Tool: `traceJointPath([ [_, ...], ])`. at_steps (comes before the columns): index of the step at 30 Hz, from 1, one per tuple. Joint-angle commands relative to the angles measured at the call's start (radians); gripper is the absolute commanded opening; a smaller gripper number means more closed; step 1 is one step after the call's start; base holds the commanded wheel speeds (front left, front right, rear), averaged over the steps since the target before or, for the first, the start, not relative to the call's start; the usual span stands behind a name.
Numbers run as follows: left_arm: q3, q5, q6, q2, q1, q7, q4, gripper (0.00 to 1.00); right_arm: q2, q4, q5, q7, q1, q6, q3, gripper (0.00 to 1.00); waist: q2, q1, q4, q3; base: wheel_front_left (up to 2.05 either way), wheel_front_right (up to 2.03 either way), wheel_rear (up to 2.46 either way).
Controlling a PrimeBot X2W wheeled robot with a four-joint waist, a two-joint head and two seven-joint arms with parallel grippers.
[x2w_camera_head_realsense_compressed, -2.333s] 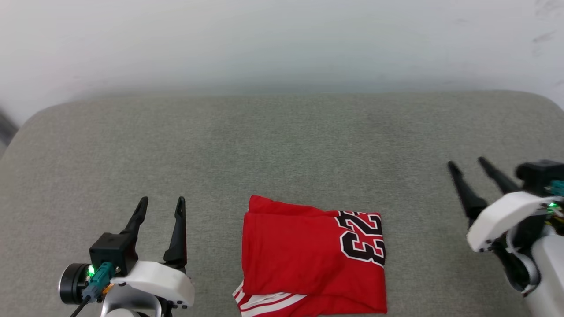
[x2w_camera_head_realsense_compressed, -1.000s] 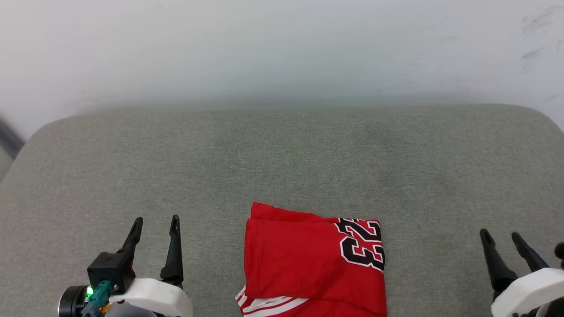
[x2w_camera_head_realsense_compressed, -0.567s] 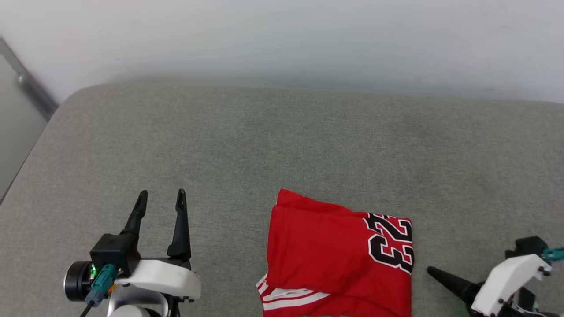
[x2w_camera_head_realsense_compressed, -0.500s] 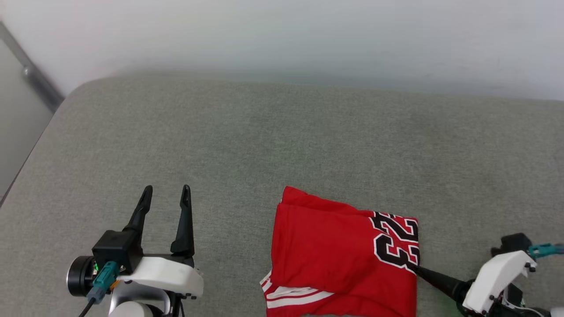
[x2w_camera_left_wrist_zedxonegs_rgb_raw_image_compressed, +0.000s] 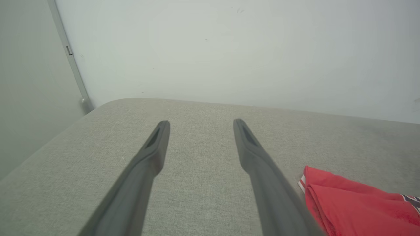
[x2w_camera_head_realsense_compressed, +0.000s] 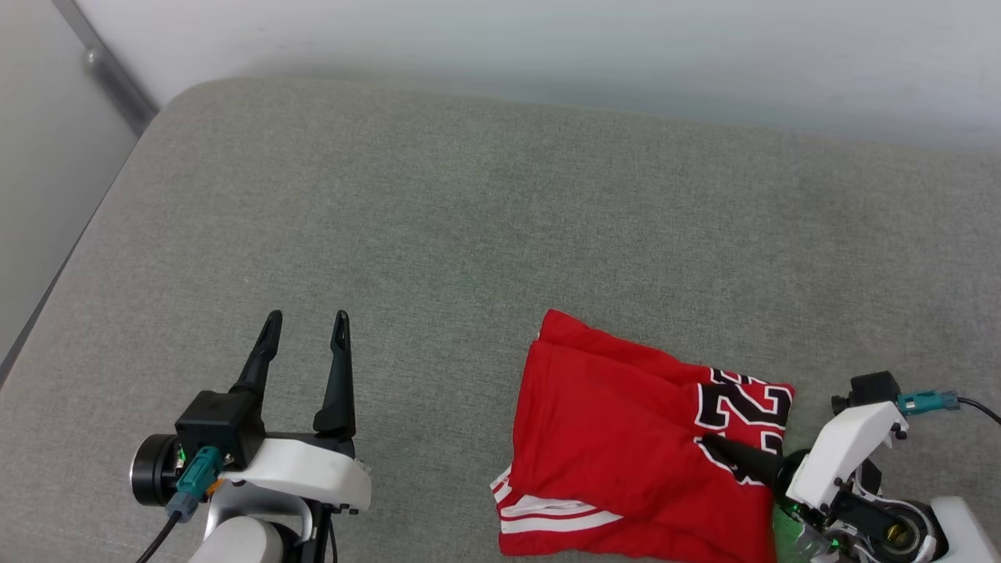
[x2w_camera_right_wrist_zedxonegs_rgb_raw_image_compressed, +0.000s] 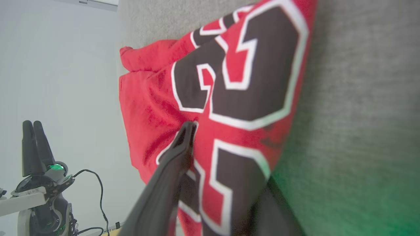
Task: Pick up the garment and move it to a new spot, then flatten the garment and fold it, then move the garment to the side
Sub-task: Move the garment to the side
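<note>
Right gripper (x2w_camera_head_realsense_compressed: 715, 447) astride folded red garment (x2w_camera_head_realsense_compressed: 610, 422)

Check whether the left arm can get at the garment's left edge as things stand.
Probably yes. The left gripper sits open beside the garment, with only bare grey cushion between them. The right gripper is at the opposite edge, by the number, so the arms should not cross.

The left end effector (x2w_camera_head_realsense_compressed: 306, 319) and right end effector (x2w_camera_head_realsense_compressed: 723, 453) each carry long tapered matte-black fingers (x2w_camera_head_realsense_compressed: 338, 375) on a glossy white moulded wrist shell (x2w_camera_head_realsense_compressed: 301, 475). Fitted alongside are a black box-shaped camera housing (x2w_camera_head_realsense_compressed: 217, 424), a teal plug connector (x2w_camera_head_realsense_compressed: 195, 471), a thin black cable (x2w_camera_head_realsense_compressed: 153, 539) and a green indicator lamp (x2w_camera_head_realsense_compressed: 181, 453).
</note>
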Motion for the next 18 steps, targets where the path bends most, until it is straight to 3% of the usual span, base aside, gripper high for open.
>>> traceJointPath([
  [1,0.001,-0.001,0.0,0.002,-0.003,-0.005,0.002,1.0,0.004,0.02,0.0,-0.007,0.023,-0.002,0.022,0.0,0.0,0.0,-0.002,-0.012,0.0,0.0,0.0],
  [5,-0.001,-0.007,0.003,0.006,0.027,-0.004,0.008,1.0,-0.056,-0.005,-0.07,-0.079,0.01,-0.002,0.088,0.0,0.0,0.0,-0.031,-0.055,0.0,0.0,0.0],
  [10,-0.002,-0.008,0.007,0.023,0.057,0.004,-0.003,1.0,-0.117,-0.004,-0.242,-0.17,-0.029,-0.001,0.173,0.0,0.0,0.0,-0.102,-0.104,0.0,0.0,0.0],
  [18,0.011,-0.007,0.022,0.064,0.086,0.027,-0.057,1.0,-0.173,0.022,-0.48,-0.154,-0.108,-0.001,0.239,0.0,0.0,0.0,-0.319,-0.101,0.0,0.0,0.0],
])
